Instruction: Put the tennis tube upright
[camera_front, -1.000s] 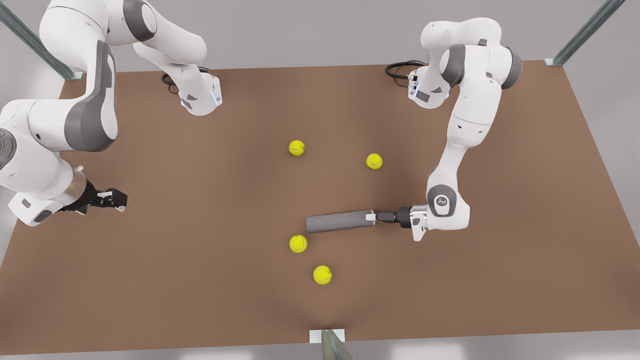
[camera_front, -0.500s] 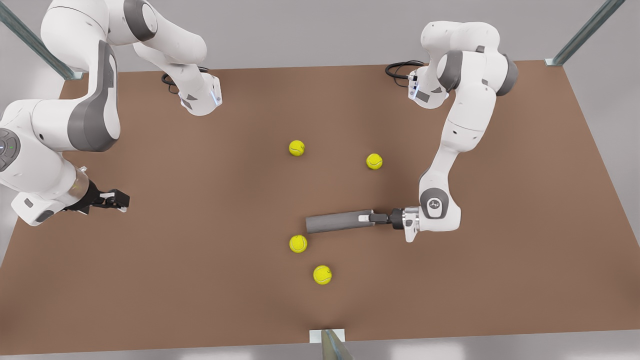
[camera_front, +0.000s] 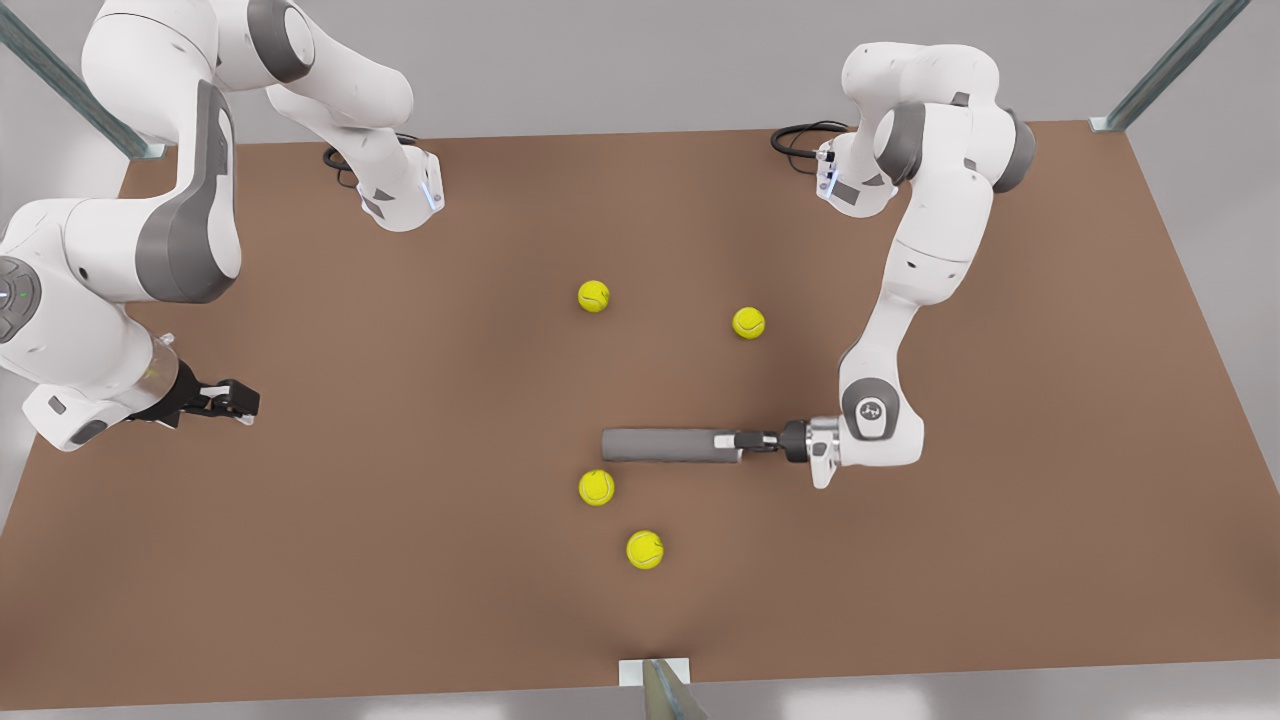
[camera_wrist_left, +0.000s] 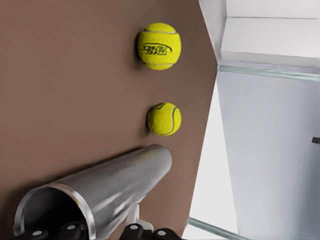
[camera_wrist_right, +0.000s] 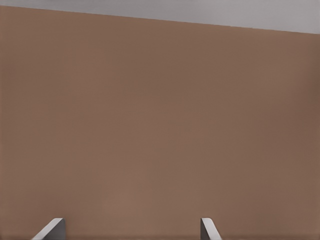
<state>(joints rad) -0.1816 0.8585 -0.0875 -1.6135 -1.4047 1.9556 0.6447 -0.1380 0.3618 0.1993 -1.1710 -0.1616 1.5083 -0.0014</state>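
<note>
Levelled since before, tennis tube (camera_front: 670, 445) lies flat; left end effector (camera_front: 738, 441) clamps its rim; right end effector (camera_front: 232, 400) waits wide.

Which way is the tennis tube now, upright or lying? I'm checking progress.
Lying. The tennis tube rests lengthwise on the table, the left gripper at its open rimmed end. The right gripper waits, open.

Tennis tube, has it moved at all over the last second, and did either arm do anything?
The left gripper, at the tube's rimmed end, slid toward the front view's left. The tennis tube shifted that way and swung from slightly tilted to level across the picture, still lying on the table. The right gripper barely moved and waits, fingers apart. The four tennis balls stayed put.
</note>
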